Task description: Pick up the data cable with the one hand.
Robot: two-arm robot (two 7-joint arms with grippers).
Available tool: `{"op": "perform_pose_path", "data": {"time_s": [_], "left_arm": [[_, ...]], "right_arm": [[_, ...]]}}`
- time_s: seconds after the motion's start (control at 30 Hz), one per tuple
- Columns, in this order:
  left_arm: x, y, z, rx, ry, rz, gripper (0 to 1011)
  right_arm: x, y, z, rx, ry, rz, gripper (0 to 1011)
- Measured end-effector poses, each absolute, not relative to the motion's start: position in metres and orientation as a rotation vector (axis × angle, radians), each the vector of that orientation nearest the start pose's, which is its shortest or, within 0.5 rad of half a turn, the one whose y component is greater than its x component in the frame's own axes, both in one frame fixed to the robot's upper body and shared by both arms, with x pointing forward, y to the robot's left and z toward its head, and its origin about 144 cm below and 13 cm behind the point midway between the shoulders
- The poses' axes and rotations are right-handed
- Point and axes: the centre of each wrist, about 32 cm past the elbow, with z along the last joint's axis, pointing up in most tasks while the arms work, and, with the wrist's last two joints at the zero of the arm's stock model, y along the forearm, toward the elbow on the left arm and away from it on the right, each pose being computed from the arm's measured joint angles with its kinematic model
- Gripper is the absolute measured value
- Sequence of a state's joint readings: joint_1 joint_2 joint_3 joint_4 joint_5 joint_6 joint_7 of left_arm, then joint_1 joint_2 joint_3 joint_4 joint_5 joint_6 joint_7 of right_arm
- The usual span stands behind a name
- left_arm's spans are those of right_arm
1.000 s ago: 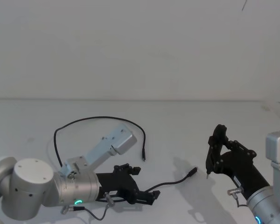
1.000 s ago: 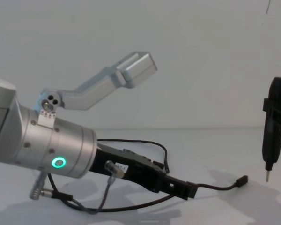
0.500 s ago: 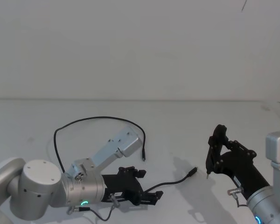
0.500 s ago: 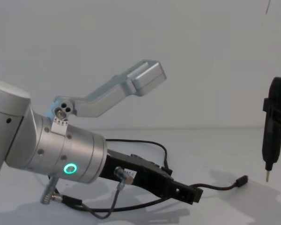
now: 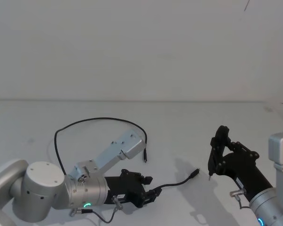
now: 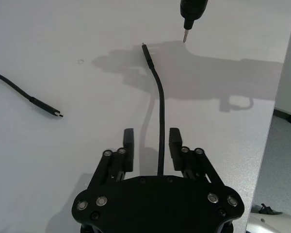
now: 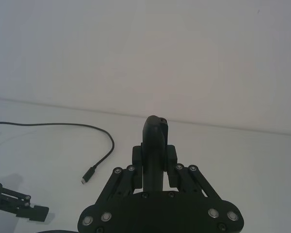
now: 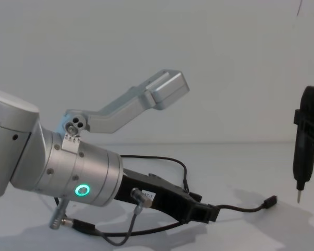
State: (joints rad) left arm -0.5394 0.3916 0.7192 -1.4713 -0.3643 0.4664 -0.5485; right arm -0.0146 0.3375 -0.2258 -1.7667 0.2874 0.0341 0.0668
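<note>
At 6 o'clock on the table (image 5: 188,127), my left hand (image 6: 151,141) straddles the data cable (image 6: 159,104), jaws closing, nothing gripped yet; lifting remains. Right hand (image 7: 155,160) at 4 o'clock clamps a black tool (image 7: 155,128)

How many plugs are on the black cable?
2 on the data cable. One plug lies beyond the open left gripper, at the loop's end. The other plug lies near the tip of the black tool held in the right gripper.

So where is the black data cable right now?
The data cable lies on the white table, left of centre in the head view, one stretch running between the open jaws of the left gripper.
</note>
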Motion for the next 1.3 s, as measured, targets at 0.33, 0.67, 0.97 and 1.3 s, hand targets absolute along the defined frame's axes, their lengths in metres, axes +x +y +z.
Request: {"op": "perform_pose_path", "data": {"time_s": [0.33, 0.67, 0.97, 1.3], "left_arm": [[0.541, 0.156, 1.230, 0.451, 0.071, 0.481, 133], [0.541, 0.155, 1.230, 0.451, 0.070, 0.481, 40], [0.541, 0.155, 1.230, 0.446, 0.052, 0.477, 40], [0.540, 0.159, 1.232, 0.417, -0.043, 0.454, 40]], "right_arm": [[0.443, -0.237, 1.189, 0.026, -0.075, -1.229, 279], [0.443, -0.237, 1.189, 0.026, -0.075, -1.229, 279], [0.444, -0.238, 1.191, 0.033, -0.081, -1.231, 279], [0.450, -0.247, 1.216, 0.108, -0.117, -1.217, 279]]}}
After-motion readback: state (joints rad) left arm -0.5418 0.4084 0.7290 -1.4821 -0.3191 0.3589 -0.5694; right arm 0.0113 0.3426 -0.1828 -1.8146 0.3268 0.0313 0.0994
